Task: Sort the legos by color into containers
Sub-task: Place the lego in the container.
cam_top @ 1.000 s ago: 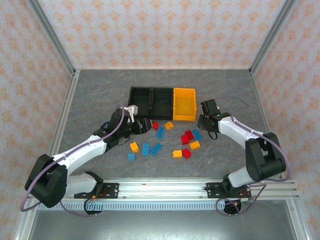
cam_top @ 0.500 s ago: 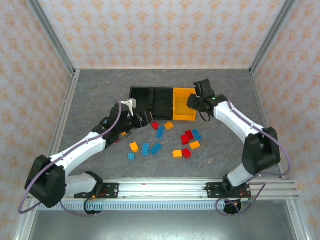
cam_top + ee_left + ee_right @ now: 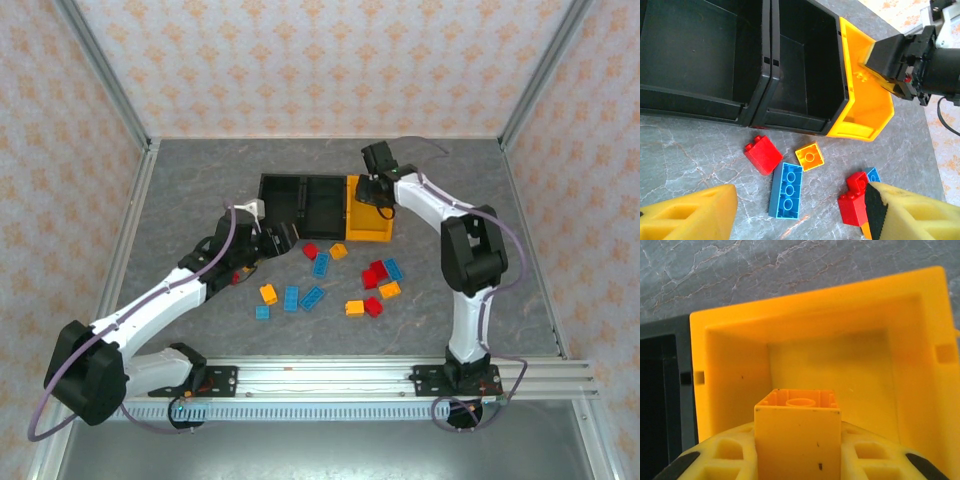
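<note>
A: Top view first. What has changed in the last second?
B: The right gripper [image 3: 375, 192] has swung from the right side of the loose bricks [image 3: 321, 264] to above the orange-yellow bin [image 3: 370, 226]. Half a second back it was at that bin's near right corner. The left gripper [image 3: 283, 240] has barely shifted and sits just in front of the black bins [image 3: 282, 205]. The loose bricks are unmoved: more than a dozen, red, blue and orange-yellow, scattered in front of the row.

A: Surface and room?
B: Grey marbled table [image 3: 200, 180]. Peach patterned walls [image 3: 320, 70] on three sides, metal frame posts [image 3: 105, 70] in the corners, and a rail [image 3: 320, 378] along the near edge.

A: Left wrist view?
B: Its yellow fingers [image 3: 690, 215] stand wide apart with nothing between them: released. Between and beyond them lie a red brick [image 3: 763, 154], a long blue brick [image 3: 786, 190] and a small orange brick [image 3: 809, 156], near the middle bin's front wall. This view gives the black bins' floors and inner walls, which are just dark shapes from above. The right gripper is seen from the side here, over the orange-yellow bin's rim.

A: Right wrist view?
B: Its fingers [image 3: 725, 455] are clenched on an orange-yellow brick [image 3: 797, 437], hollow end towards the bin, held above the bin's open interior. The top view is too coarse to show that grip.
</note>
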`<act>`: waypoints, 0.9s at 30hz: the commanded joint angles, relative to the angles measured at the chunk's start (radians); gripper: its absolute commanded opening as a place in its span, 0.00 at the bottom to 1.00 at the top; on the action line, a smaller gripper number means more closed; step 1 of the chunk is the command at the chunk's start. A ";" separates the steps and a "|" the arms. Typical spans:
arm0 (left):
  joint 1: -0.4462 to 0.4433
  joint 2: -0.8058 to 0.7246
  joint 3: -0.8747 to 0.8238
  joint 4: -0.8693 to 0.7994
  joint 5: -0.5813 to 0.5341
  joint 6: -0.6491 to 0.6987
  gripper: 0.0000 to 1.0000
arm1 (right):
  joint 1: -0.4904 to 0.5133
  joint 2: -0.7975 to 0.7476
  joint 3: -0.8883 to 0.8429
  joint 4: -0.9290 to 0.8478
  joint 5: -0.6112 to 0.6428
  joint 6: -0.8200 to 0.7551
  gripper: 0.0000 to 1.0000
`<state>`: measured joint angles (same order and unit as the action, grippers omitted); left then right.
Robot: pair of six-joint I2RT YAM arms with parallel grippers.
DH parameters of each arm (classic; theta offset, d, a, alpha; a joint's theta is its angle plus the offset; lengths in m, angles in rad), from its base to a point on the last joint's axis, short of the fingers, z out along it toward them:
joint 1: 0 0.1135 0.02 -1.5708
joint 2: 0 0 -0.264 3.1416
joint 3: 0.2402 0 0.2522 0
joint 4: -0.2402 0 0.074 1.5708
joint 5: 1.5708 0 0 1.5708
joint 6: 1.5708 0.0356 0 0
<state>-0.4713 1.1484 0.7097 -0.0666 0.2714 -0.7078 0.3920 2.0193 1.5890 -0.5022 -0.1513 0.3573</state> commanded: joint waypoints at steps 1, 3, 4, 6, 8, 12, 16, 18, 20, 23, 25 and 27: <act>0.004 -0.029 -0.014 -0.042 -0.032 -0.010 0.69 | 0.005 0.043 0.049 -0.058 0.029 -0.012 0.30; 0.004 -0.033 -0.019 -0.047 -0.036 -0.012 0.69 | 0.003 0.054 0.050 -0.056 0.024 -0.004 0.30; 0.005 -0.034 -0.021 -0.048 -0.037 -0.012 0.69 | 0.003 0.053 0.049 -0.052 0.024 -0.002 0.30; 0.004 -0.040 -0.024 -0.048 -0.044 -0.013 0.70 | 0.004 0.052 0.041 -0.043 0.022 0.003 0.32; 0.004 -0.041 -0.029 -0.046 -0.047 -0.013 0.69 | 0.003 0.055 0.040 -0.041 0.024 0.006 0.33; 0.005 -0.036 -0.029 -0.043 -0.043 -0.017 0.70 | 0.003 0.058 0.049 -0.043 0.022 0.008 0.43; 0.004 -0.037 -0.031 -0.038 -0.046 -0.025 0.70 | 0.004 0.045 0.063 -0.045 0.024 0.009 0.45; 0.005 -0.039 -0.032 -0.038 -0.047 -0.027 0.69 | 0.005 0.032 0.069 -0.045 0.027 0.006 0.47; 0.004 -0.041 -0.028 -0.045 -0.049 -0.028 0.70 | 0.005 0.011 0.072 -0.050 0.031 0.008 0.47; 0.004 -0.042 -0.020 -0.056 -0.053 -0.027 0.70 | 0.012 -0.052 0.047 -0.036 0.036 0.009 0.47; 0.006 -0.037 -0.013 -0.073 -0.053 -0.024 0.70 | 0.021 -0.102 0.020 -0.030 0.041 0.011 0.47; 0.006 -0.029 -0.005 -0.090 -0.048 -0.022 0.70 | 0.029 -0.164 -0.029 -0.015 0.035 0.011 0.48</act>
<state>-0.4713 1.1271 0.6926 -0.1093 0.2451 -0.7292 0.4038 1.9812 1.5944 -0.5217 -0.1417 0.3656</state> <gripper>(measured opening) 0.700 0.475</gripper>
